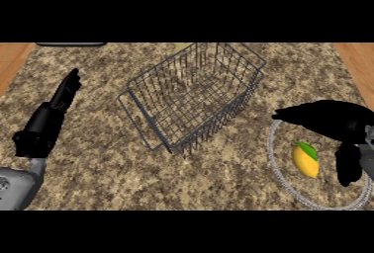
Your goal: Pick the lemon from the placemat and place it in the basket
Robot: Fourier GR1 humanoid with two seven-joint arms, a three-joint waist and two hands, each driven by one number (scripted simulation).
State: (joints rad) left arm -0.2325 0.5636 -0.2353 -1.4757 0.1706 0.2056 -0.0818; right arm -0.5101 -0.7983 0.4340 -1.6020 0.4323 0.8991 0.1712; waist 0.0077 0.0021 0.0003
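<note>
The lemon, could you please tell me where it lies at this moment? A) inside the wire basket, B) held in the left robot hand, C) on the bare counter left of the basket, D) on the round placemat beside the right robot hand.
D: the lemon lies on the round placemat, the right robot hand open around it, outside the wire basket.

Left robot hand point(53, 112) straight-fingered; right robot hand point(332, 121) arched, fingers spread.
</note>
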